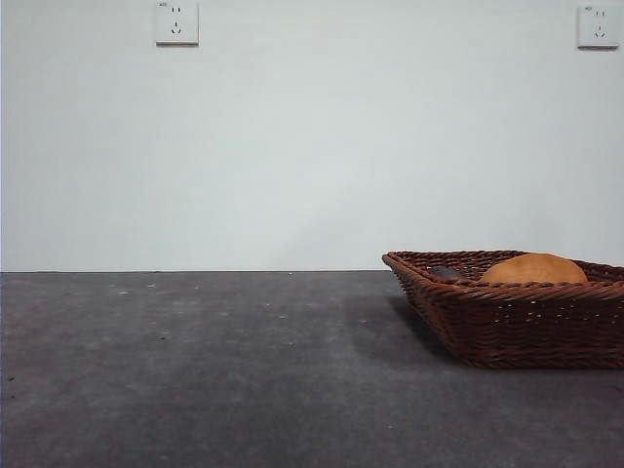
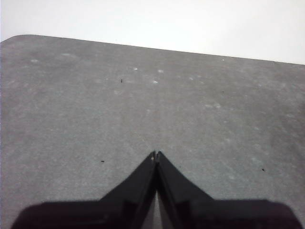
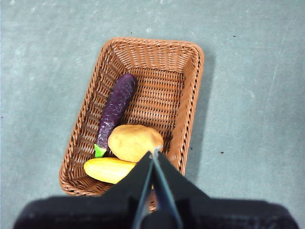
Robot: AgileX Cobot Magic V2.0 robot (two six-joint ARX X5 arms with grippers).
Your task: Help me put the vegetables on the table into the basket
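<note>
Jaws of the right end effector point(image 3: 154, 153) are pressed together to a closed point with nothing between them, and they hang above the near rim of the basket point(image 3: 190, 109), as the right wrist view shows. Just past that tip, in the lower middle of that frame, lies the potato point(image 3: 134, 141), brown-orange and oval, resting on the woven floor. Touching it on the lower left is the yellow vegetable point(image 3: 108, 169), lying crosswise along the short wall of the basket. The eggplant point(image 3: 116, 109) runs lengthwise up the left half of the basket, its green cap tucked between the potato and the yellow vegetable, its dark purple tip toward the centre of the frame. The upper right half of the basket floor is bare wicker. Around the basket spreads the grey tabletop point(image 3: 248, 95), with a shadow along the basket's right side.

The left end effector point(image 2: 156, 153) is likewise closed, its two black jaws meeting at a point and gripping nothing, held over plain mottled tabletop, whose far edge crosses the top of the left wrist frame.

In the front view the basket sits at the lower right, cut off by the frame's right edge; the potato's top bulges above the rim, with a dark sliver of eggplant left of it. Two wall sockets point(image 1: 176, 22) show at the upper left and upper right.
</note>
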